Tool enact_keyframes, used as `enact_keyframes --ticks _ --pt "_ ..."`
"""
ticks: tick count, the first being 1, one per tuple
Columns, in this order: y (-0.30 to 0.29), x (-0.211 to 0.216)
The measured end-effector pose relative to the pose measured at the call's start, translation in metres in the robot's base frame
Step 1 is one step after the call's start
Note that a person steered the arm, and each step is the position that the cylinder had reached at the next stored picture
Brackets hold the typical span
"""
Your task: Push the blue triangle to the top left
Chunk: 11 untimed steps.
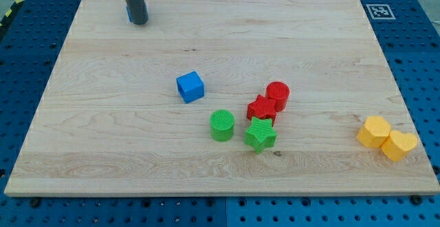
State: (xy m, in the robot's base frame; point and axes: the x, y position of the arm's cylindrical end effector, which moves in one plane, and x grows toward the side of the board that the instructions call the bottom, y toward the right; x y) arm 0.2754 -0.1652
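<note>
The arm carries no pincer, only a straight dark rod, so nothing is clasped or let go; its tip (139, 23) rests on the wooden board (103, 137) near the view's top left corner. The blue triangle (128, 12) lies just behind the rod on its left side, touching it as far as can be seen, and the rod hides nearly all of it, so only a thin blue sliver shows and its shape cannot be made out here.

Well away from the tip, toward the view's bottom right, sits the blue cube (190, 87), alone near the board's middle. Farther out in that direction is a tight cluster: the green cylinder (222, 125) nearest the cube, the green star (260, 134) just to its right, the red star (261, 109) above the green star and touching it, and the red cylinder (278, 94) pressed against the red star's upper right.

Farthest from the tip, by the board's right edge near the view's bottom, two yellow blocks touch: a yellow block (374, 131) and a yellow hexagonal block (399, 145).
</note>
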Motion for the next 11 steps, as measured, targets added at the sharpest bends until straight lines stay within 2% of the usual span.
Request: enact_keyframes --ticks 4,7,11 --pt "0.001 -0.023" --pt "0.022 -0.031" --pt "-0.001 -0.040"
